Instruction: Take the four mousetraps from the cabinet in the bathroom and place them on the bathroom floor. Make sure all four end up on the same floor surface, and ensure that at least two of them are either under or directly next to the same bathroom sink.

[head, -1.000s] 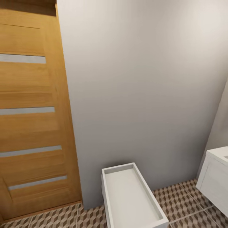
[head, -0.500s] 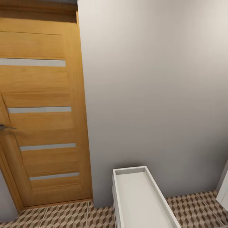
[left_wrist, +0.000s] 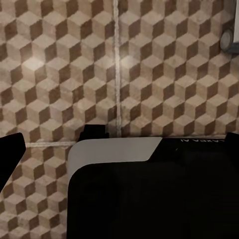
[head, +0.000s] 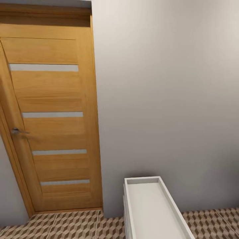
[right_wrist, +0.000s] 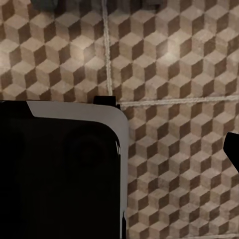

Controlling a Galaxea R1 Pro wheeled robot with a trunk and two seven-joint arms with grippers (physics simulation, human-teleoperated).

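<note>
**Searching the bathroom, with no trap in hand**

Facing a plain grey wall (head: pixel 166 99), the head view takes in an orange-brown wooden door with 4 pale horizontal strips (head: pixel 53 126) at the left of the frame, a small metal lever handle (head: pixel 17 131) on its left edge. At the lower middle stands a narrow white unit with a raised-rim tray top (head: pixel 127 212); its tray looks bare, with nothing lying in it as far as the frame reaches. Strips of the brown, beige and white cube-patterned tiled bathroom floor (head: pixel 66 225) run along the bottom edge on both sides of it.

Both wrist views look down on that same tiling crossed by pale grout lines (left_wrist: pixel 116 64), with dark robot bodywork taking up the lower part of each. Gripper fingers cannot be made out clearly in either, so I cannot tell whether either gripper is wide or narrow, or carrying anything.

Judging by this, the task seems to be at an early or travelling stage: the floor patches on view hold 0 of the 4 mousetraps, and the drawer cabinet is in view, with the sink out of frame to the right.
</note>
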